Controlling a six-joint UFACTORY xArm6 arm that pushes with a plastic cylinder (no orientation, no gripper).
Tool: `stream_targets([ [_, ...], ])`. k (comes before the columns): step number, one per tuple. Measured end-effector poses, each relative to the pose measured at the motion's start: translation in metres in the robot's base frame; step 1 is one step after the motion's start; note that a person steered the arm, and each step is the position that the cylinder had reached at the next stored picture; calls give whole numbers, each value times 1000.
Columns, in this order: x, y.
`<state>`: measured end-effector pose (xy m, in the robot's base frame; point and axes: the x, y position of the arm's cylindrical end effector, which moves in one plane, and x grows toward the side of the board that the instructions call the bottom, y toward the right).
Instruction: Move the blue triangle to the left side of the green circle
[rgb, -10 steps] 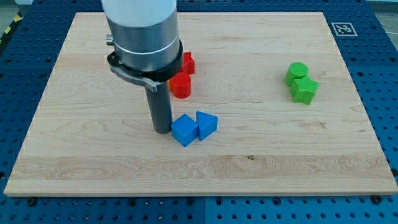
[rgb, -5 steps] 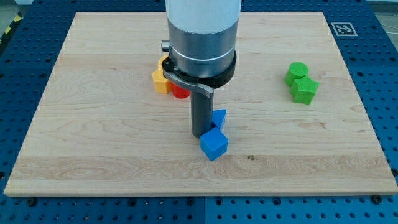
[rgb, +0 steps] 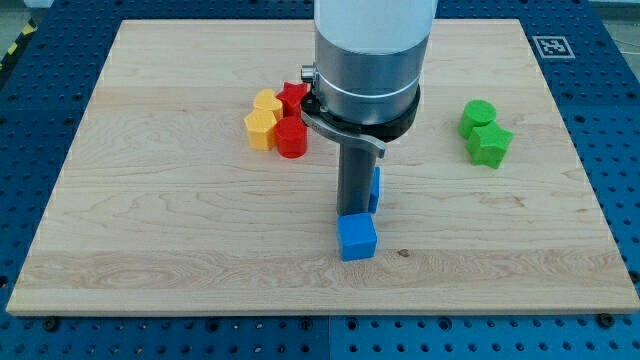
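The blue triangle (rgb: 375, 188) is mostly hidden behind my rod, only a sliver showing at the rod's right edge near the board's middle. My tip (rgb: 353, 212) rests just behind the blue cube (rgb: 357, 238), touching or nearly touching it. The green circle (rgb: 478, 117) sits at the view's right, with a green block (rgb: 490, 145) of faceted shape just below it. The blue triangle lies well to the left of the green circle.
A cluster at the upper middle-left holds two yellow blocks (rgb: 262, 122), a red cylinder (rgb: 291, 138) and a red star-like block (rgb: 293, 97). The arm's wide grey body (rgb: 372, 60) hides the board's top centre. A marker tag (rgb: 552, 45) sits at the top right corner.
The arm has swept rightward across the board, pushing the blue cube and the blue triangle to the right. The yellow and red blocks, partly hidden before, now show fully.
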<state>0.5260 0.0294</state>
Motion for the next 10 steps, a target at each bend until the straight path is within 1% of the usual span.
stream_targets([
  [4, 0, 8],
  [6, -12, 15],
  [8, -12, 15],
  [10, -22, 19],
])
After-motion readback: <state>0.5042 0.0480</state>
